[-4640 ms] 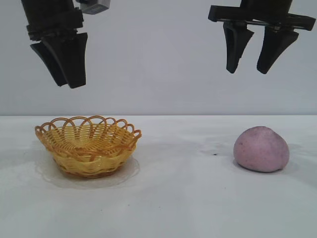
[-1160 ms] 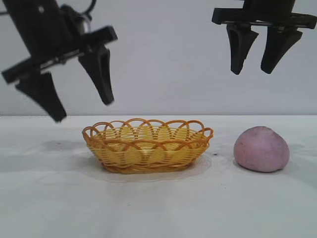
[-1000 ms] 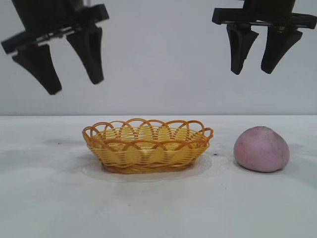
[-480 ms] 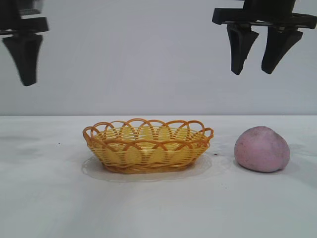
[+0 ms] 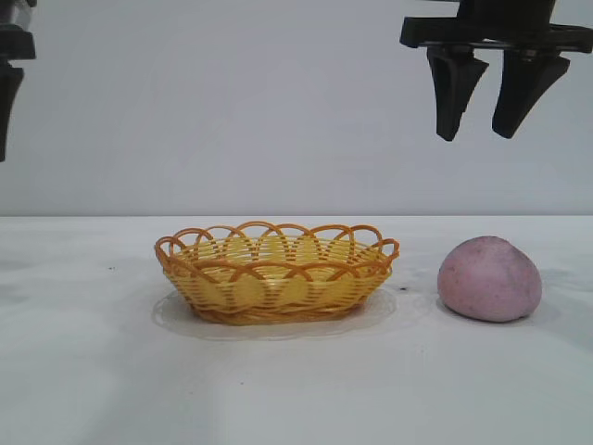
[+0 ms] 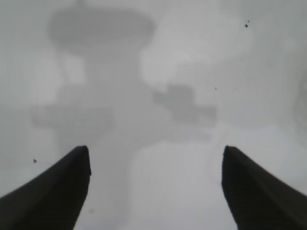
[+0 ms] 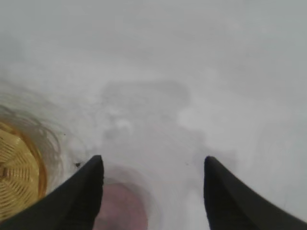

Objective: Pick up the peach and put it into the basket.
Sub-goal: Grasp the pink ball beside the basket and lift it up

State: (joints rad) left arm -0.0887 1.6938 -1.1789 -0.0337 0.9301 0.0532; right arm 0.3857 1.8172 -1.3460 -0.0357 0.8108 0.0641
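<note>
With the peach [image 5: 489,278] sitting on the table right of the basket [image 5: 276,284], the open, empty right gripper [image 5: 485,102] hangs above it, and an off-centre descent could roll it aside; the open left gripper [image 6: 154,191] idles far left.

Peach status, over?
Peach on the table, right of the basket, untouched. Right gripper open, high above the peach. Left gripper open, empty, at far left edge. Nothing in the way.
</note>
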